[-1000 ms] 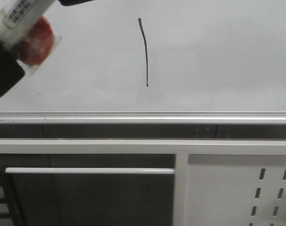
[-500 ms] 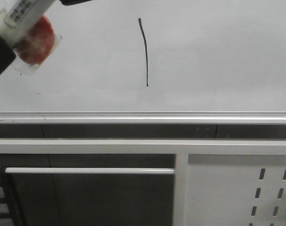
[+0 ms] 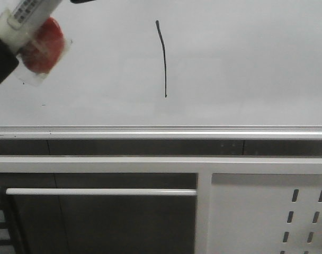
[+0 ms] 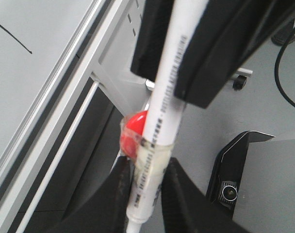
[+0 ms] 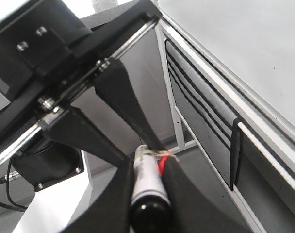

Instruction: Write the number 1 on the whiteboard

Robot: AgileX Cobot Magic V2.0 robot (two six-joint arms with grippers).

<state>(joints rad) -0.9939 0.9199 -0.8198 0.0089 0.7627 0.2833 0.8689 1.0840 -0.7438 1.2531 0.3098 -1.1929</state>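
Number 1 (image 3: 162,58): thin black stroke, slightly curved, upright on the whiteboard (image 3: 246,63), upper middle of the front view, well above the silver rail (image 3: 161,129) along the board's lower edge. In the left wrist view only its lower end shows, at the picture's edge (image 4: 11,35); the rest is cut off.

Whiteboard: pale grey-white, glossy; its top and both side edges run out of frame. A few tiny dark specks on its left part, too small to identify.

Marker pen (image 3: 28,13): white barrel with printed lettering, unreadable. In the front view only a short length shows in the top left corner, both ends out of sight. A red rounded piece (image 3: 43,38) is taped to it under clear wrap.

Left gripper (image 4: 146,191): black fingers closed narrowly around the taped part of the pen (image 4: 159,116). Fingertips lie at the frame's bottom edge, partly cut off. In the front view only a dark blurred corner of it appears.

Right gripper (image 5: 148,194): fingers closed tight on the same marker pen, red and tape visible at the grip. Its far end is hidden. This gripper shows only as a dark edge at the top of the front view.

Perforated white panel (image 3: 288,211): lower right, below the board, partly cut off.
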